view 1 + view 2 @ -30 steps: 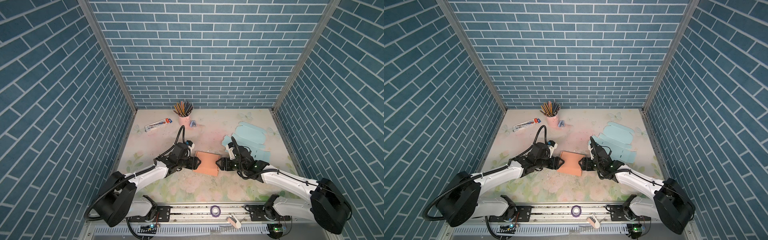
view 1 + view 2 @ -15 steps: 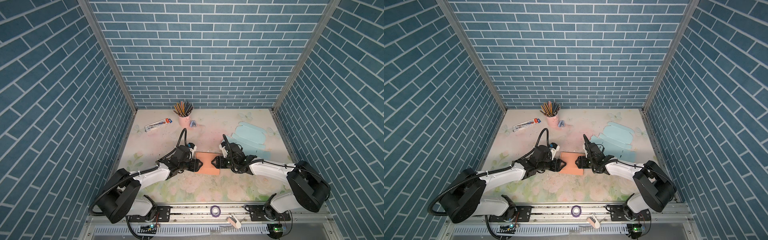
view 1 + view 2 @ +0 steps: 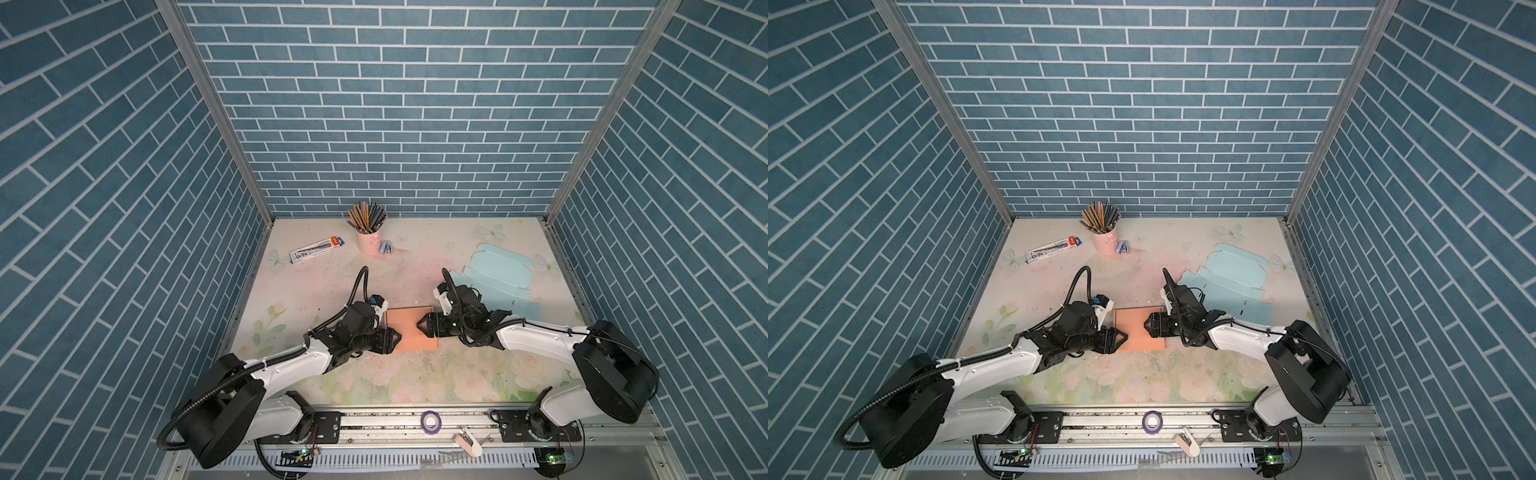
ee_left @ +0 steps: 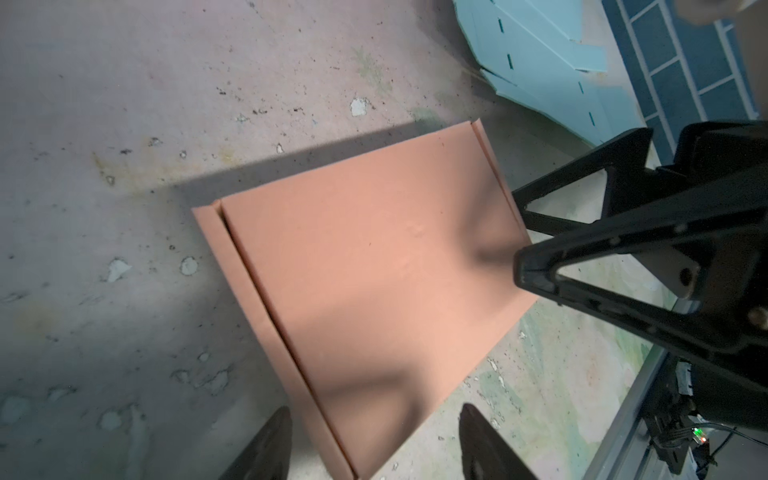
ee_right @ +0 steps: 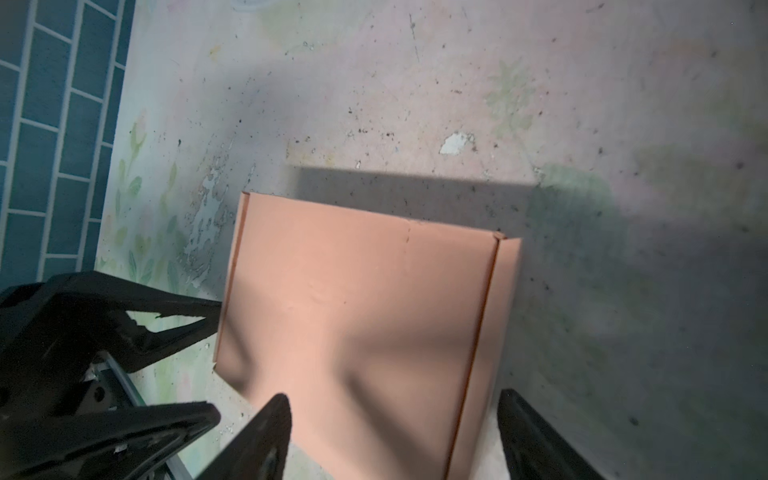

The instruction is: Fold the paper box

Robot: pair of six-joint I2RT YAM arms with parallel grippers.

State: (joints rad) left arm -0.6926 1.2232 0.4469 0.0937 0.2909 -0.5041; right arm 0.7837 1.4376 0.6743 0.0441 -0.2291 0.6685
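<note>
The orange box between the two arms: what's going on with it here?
Both arms are at the orange paper box, which lies flat and looks already folded shut. The left gripper and the right gripper meet it from opposite sides, jaws open, neither one clamping it. A pale blue box blank lies unfolded further back on the right.

Lab test booth; brick-print walls (image 3: 399, 124), aluminium rail (image 3: 382, 422), floral tabletop (image 3: 415, 266)

Two end effectors (image 3: 395, 338) (image 3: 420, 328), one orange box (image 3: 409, 322), one pink cup (image 3: 369, 242), one pen pack (image 3: 318, 249)
</note>
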